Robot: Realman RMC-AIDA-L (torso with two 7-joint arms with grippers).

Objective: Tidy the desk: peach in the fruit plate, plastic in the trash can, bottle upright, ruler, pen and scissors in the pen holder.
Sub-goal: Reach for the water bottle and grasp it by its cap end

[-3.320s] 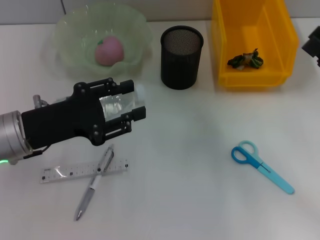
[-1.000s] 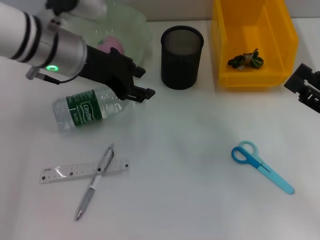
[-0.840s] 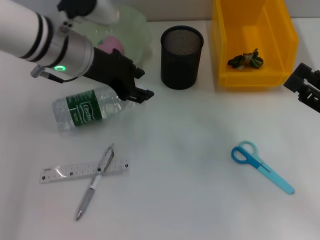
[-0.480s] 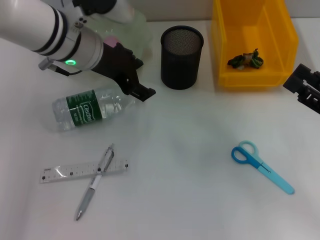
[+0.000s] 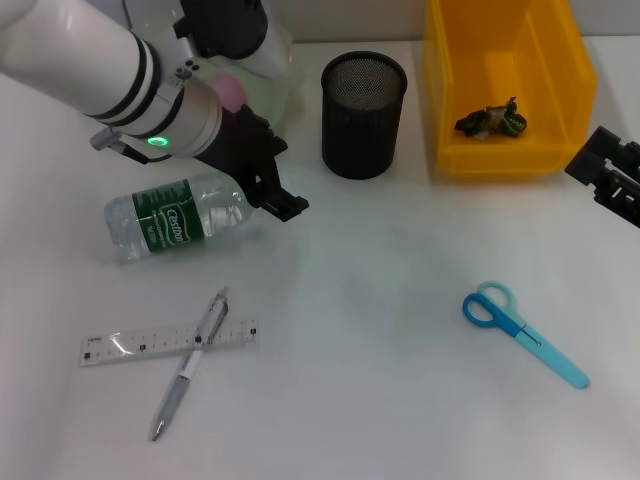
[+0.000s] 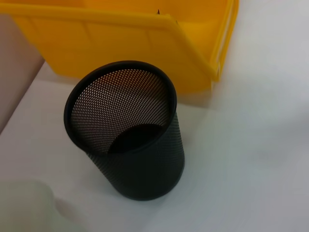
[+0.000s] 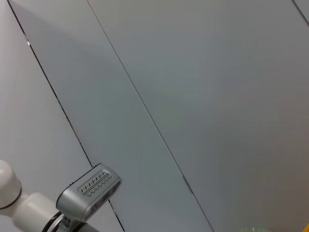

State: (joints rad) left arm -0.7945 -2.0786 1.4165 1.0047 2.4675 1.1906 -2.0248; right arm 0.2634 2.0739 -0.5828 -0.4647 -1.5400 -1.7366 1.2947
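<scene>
The bottle [image 5: 175, 222] lies on its side on the desk [image 5: 380, 300], its cap end hidden behind my left gripper [image 5: 278, 178]. That gripper is open, fingers spread beside the bottle's neck. My left arm covers most of the fruit plate [image 5: 278, 62]; only a pink edge of the peach [image 5: 231, 93] shows. The pen holder [image 5: 363, 100] [image 6: 130, 140] stands upright beside the trash can [image 5: 505, 150] [image 6: 145, 43], which holds crumpled plastic [image 5: 490, 120]. The pen [image 5: 190, 365] lies across the ruler [image 5: 130, 345] at the front left. The scissors [image 5: 522, 332] lie at the front right. My right gripper [image 5: 608, 180] is parked at the right edge.
The right wrist view shows only a grey panelled wall and part of an arm. White tabletop lies between the bottle, the scissors and the pen holder.
My left arm has swung up over the fruit plate and its wrist has turned, tipping the gripper downward by the bottle's neck. The bottle has stayed lying in place. The right arm barely moved.
</scene>
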